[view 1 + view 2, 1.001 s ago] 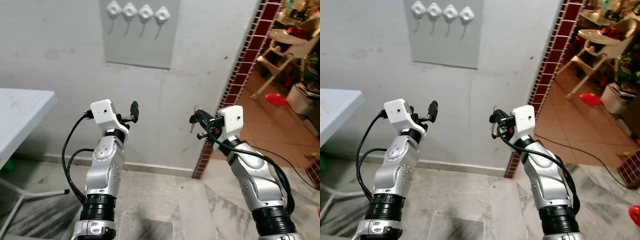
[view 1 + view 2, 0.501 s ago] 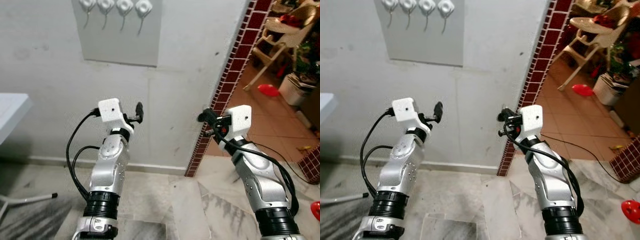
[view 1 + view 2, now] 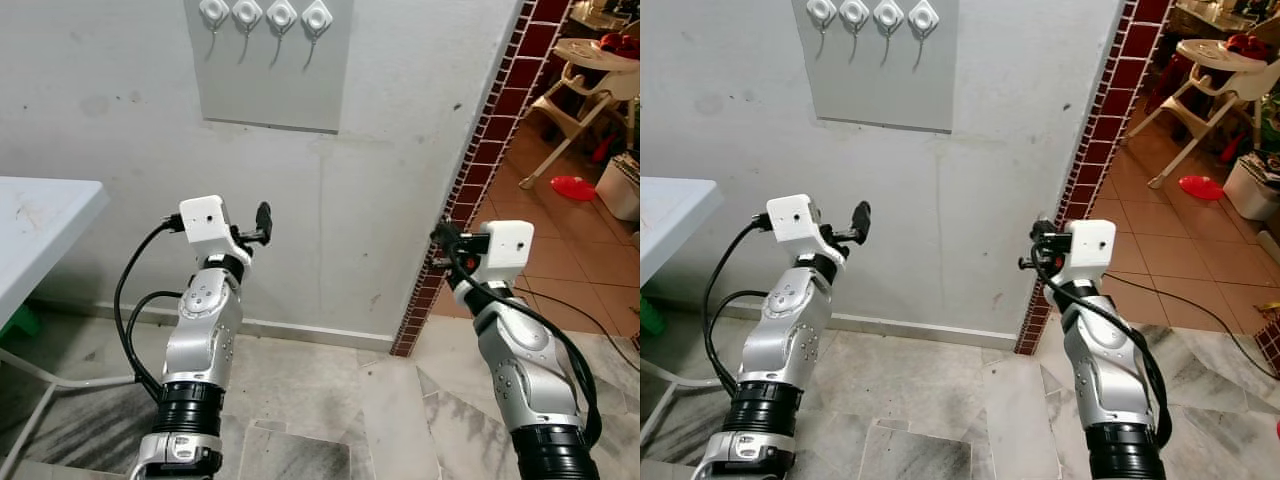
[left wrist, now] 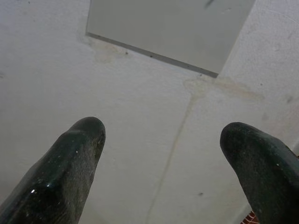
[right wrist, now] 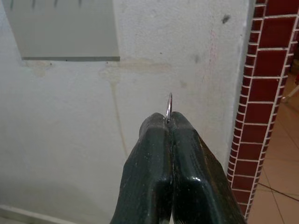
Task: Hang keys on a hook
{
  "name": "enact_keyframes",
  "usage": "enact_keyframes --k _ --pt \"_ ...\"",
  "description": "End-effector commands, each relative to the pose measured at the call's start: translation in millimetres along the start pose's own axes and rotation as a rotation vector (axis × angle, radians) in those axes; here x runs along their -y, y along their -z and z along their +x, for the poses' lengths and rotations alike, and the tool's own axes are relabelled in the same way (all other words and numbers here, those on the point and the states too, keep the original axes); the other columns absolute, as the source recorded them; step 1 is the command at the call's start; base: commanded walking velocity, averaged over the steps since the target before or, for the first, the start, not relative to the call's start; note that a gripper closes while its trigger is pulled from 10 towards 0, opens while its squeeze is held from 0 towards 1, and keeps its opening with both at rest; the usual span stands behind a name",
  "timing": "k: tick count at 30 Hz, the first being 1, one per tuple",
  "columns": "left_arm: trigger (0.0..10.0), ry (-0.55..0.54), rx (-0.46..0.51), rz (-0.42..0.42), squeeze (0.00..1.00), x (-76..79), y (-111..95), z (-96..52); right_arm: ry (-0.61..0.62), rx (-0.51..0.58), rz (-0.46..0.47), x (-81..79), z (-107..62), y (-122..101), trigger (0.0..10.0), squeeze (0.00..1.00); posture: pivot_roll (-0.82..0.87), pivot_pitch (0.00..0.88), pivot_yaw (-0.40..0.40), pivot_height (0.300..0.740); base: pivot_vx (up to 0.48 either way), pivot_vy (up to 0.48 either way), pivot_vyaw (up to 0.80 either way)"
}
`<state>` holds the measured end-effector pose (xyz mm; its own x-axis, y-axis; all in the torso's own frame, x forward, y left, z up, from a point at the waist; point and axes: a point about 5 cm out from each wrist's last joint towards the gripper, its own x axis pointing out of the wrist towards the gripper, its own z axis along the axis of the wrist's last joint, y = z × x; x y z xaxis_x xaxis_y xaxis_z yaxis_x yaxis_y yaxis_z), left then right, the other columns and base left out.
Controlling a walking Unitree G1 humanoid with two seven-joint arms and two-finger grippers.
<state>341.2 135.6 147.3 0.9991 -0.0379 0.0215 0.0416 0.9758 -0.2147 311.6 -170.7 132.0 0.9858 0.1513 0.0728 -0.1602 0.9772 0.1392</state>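
Note:
Four white hooks (image 3: pixel 265 14) sit in a row on a grey panel (image 3: pixel 270 80), high on the wall. My right gripper (image 3: pixel 443 240) is raised at chest height, well below and to the right of the panel, close to the brick edge. It is shut on the thin metal key ring (image 5: pixel 169 105), which pokes out between the fingertips (image 5: pixel 159 126); the keys themselves are hidden. My left gripper (image 3: pixel 263 222) is raised below the panel, open and holding nothing, its fingers (image 4: pixel 79 144) pointing at the bare wall.
A white table (image 3: pixel 40 215) stands at the left. A red tiled wall edge (image 3: pixel 485 160) runs down on the right, and beyond it are a tiled floor, a high chair (image 3: pixel 590 70) and a red object (image 3: pixel 572 187). Marble floor lies below.
The camera has swung sideways and back, so the whole picture shifted. Both arms keep much the same raised pose. The right gripper now sits nearer the brick edge, still shut.

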Motion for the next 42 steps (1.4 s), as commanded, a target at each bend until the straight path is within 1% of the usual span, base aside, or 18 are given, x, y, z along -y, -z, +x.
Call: enact_keyframes --k 1,6,10,17,42 --pt "10.0 0.021 -0.002 -0.003 0.00 4.8 -1.2 1.7 0.008 0.022 0.000 1.2 0.1 -4.1 10.0 0.00 -0.06 0.007 -0.021 0.740 0.000 0.000 0.00" --pt "10.0 0.020 0.002 -0.012 0.00 4.5 -1.7 1.9 0.005 0.023 0.003 0.2 0.7 -4.4 10.0 0.00 -0.06 0.005 -0.023 0.740 0.000 0.000 0.00" --pt "10.0 0.028 0.010 -0.016 0.00 5.1 -2.5 1.3 -0.007 0.037 0.003 -2.6 2.2 -7.1 10.0 0.00 -0.06 0.000 -0.027 0.740 0.264 0.000 0.00" --pt "10.0 0.034 0.028 -0.010 0.00 4.6 -4.2 0.9 -0.018 0.040 0.005 -4.3 3.5 -7.5 10.0 0.00 -0.06 0.000 -0.031 0.740 0.437 0.000 0.00" --pt "10.0 0.033 0.032 -0.023 0.00 6.3 -3.6 1.6 -0.041 0.035 0.000 -5.7 5.6 -8.0 10.0 0.00 -0.06 0.000 -0.040 0.740 0.480 0.000 0.00"
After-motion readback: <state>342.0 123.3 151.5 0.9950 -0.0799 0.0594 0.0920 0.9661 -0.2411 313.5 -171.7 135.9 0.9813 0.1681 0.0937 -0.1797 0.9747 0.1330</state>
